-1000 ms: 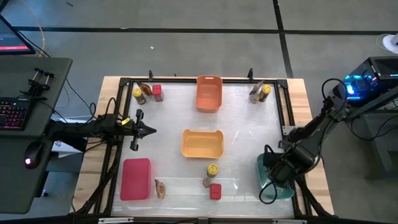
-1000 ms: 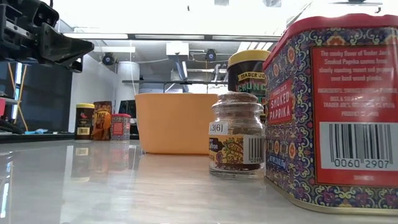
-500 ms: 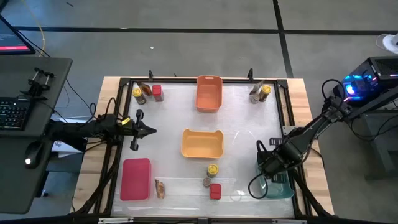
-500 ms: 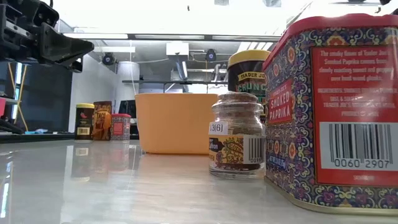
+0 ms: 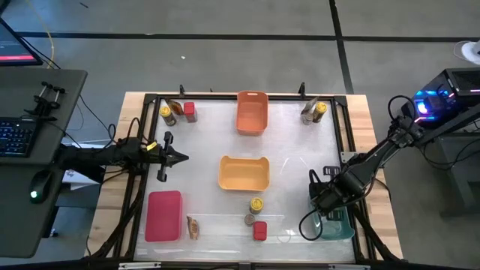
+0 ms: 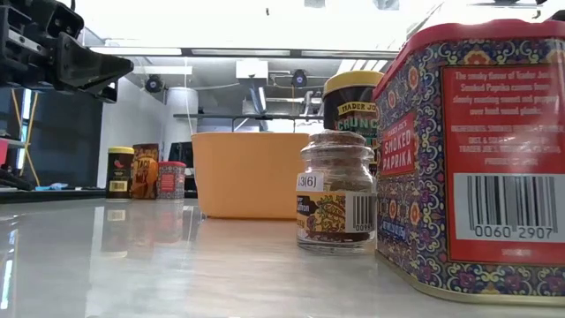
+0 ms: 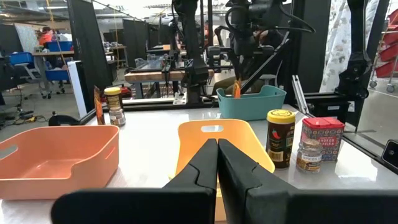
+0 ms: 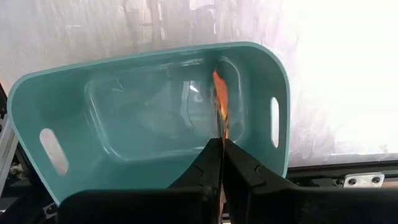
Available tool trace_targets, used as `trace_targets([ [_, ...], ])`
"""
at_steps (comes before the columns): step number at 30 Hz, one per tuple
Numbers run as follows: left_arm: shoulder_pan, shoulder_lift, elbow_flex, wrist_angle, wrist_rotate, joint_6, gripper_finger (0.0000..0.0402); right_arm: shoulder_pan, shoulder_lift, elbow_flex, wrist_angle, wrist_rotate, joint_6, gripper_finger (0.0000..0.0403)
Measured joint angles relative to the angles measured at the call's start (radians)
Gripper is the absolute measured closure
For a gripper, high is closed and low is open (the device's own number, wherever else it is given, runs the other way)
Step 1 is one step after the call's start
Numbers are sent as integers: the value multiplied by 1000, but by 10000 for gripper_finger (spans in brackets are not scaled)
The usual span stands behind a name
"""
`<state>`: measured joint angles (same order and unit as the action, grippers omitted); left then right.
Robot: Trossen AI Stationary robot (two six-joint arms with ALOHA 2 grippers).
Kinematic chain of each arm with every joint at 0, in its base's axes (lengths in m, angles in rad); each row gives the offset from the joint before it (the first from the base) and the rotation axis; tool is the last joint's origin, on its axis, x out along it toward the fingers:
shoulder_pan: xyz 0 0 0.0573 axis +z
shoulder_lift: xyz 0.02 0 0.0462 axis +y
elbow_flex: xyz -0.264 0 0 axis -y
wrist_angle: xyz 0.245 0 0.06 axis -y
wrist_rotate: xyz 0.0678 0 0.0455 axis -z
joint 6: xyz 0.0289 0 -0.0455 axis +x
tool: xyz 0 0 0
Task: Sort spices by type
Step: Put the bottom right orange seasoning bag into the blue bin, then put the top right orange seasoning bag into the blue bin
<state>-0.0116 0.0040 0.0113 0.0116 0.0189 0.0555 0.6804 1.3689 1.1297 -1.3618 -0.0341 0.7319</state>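
Observation:
My right gripper (image 5: 318,202) is shut on a flat brownish packet (image 8: 220,102), seen edge-on, over the teal bin (image 5: 339,225) at the near right. My left gripper (image 5: 178,157) is shut and empty, high at the table's left side. Near the front edge stand a yellow-lidded jar (image 5: 256,204), a short grey-brown jar (image 5: 249,220) and a red tin (image 5: 259,230); a packet (image 5: 193,227) lies to their left. At the far left stand a yellow-lidded jar (image 5: 166,114), a packet (image 5: 176,109) and a red tin (image 5: 190,112). At the far right are a yellow-lidded jar (image 5: 320,109) and a packet (image 5: 308,112). My right gripper pinches the packet's upper edge (image 8: 220,138) between its two fingers, from above, pointing down. The packet hangs below the fingertips, edge-on, its lower part (image 7: 236,91) at the height of the teal bin's rim. I cannot tell whether it touches the bin.
An orange bin (image 5: 252,112) stands at the far middle, a yellow bin (image 5: 244,172) in the centre, a red bin (image 5: 164,216) at the near left. A dark frame (image 5: 147,97) runs around the table. Bare table lies between the bins.
My right gripper, still shut on the packet, has gone a little toward the table's left edge over the teal bin, then kept still.

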Motion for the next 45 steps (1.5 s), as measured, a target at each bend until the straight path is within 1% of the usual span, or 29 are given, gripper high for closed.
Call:
trace_targets([
  [19,0,0,0,0,0,0,401,0,0,0,4,0,0,400],
  [22,0,0,0,0,0,0,401,0,0,0,4,0,1,382],
  [29,0,0,0,0,0,0,401,0,0,0,2,0,1,310],
  [32,0,0,0,0,0,0,401,0,0,0,-8,-5,0,291],
  [35,0,0,0,0,0,0,401,0,1,10,-39,-51,0,282],
  [38,0,0,0,0,0,0,401,0,1,52,-101,-76,0,281],
  [42,0,0,0,0,0,0,401,1,1,144,-185,-62,10,281],
  [44,0,0,0,0,0,0,401,1,1,191,-186,-30,44,281],
  [45,0,0,0,0,0,0,401,-2,0,211,-158,-13,73,281],
])
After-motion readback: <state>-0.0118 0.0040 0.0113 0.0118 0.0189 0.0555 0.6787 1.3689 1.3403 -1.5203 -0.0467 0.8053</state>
